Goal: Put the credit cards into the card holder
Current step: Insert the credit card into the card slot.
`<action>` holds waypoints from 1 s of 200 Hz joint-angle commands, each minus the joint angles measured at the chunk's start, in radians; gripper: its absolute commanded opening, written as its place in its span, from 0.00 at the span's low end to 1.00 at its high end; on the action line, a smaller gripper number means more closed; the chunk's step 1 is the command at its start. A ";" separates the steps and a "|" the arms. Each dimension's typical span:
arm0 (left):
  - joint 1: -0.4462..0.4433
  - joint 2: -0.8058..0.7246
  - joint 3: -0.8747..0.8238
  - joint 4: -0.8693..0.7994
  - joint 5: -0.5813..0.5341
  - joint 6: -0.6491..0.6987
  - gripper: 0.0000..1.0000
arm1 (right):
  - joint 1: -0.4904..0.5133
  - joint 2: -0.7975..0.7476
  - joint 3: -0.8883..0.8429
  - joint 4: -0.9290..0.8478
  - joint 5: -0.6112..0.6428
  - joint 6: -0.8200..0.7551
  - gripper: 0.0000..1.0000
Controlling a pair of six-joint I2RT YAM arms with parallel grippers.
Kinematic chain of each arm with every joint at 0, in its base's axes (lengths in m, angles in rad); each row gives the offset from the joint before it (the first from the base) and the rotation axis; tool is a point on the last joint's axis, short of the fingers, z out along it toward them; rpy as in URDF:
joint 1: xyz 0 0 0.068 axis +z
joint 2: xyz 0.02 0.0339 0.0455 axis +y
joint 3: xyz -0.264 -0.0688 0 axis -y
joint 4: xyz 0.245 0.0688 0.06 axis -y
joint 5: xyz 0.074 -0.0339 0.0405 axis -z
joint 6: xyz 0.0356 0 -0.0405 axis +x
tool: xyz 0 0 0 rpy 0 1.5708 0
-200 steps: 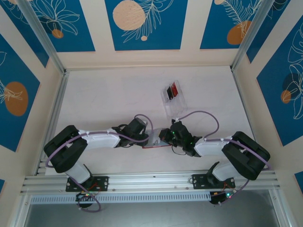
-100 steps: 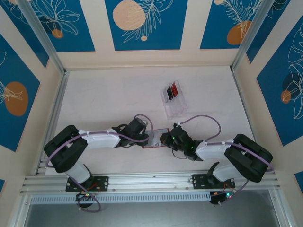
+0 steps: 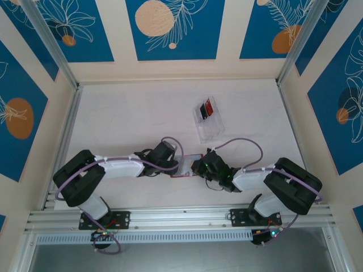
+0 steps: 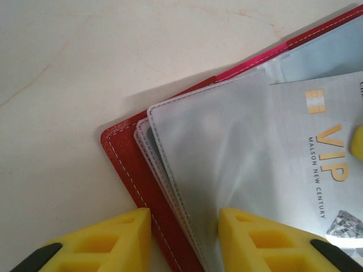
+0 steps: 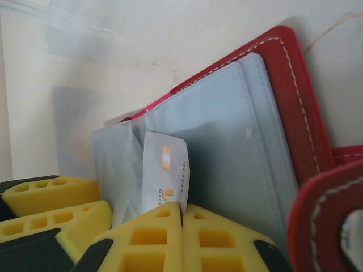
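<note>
Right wrist camera is showing the right gripper (image 5: 181, 238) squeezing its two yellow fingers tight together on the bottom end of a pale card (image 5: 165, 170) with a little gold square on it. It is holding the card by that end so the other end is free to go in first. The free end is poking up between the thin see-through pockets (image 5: 116, 164) inside the card holder (image 5: 238, 136). The holder is lying open on the table (image 3: 130, 113) with its red cover (image 5: 303, 107) underneath. The card is leaning a bit and is not lining up with the pocket's stitched edge, so a corner could be catching on the way in.

At the other side of the card holder, the left gripper (image 4: 184, 238) is standing with its fingers apart. One finger is sitting over the pockets and the other is sitting just past the holder's red edge, over the table. It is not pinching anything. It looks to be pushing down so the holder is not sliding while the card is going in.

Both grippers are crowding the card holder, so there is little room between them. Beyond the holder, just a short gap from it, a clear tray (image 3: 210, 129) is holding a red card (image 3: 209, 106) and a black card (image 3: 202, 111). Lots of table is stretching away from the holder on the left gripper's side, giving room to pull back.
</note>
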 commanded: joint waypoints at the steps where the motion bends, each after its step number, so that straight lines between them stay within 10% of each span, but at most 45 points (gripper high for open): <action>1: -0.006 0.044 -0.024 -0.042 0.021 -0.012 0.35 | 0.013 0.040 0.013 -0.057 -0.038 -0.042 0.00; 200: -0.006 0.048 -0.033 -0.036 0.019 -0.021 0.36 | 0.101 -0.064 0.115 -0.248 0.036 -0.263 0.00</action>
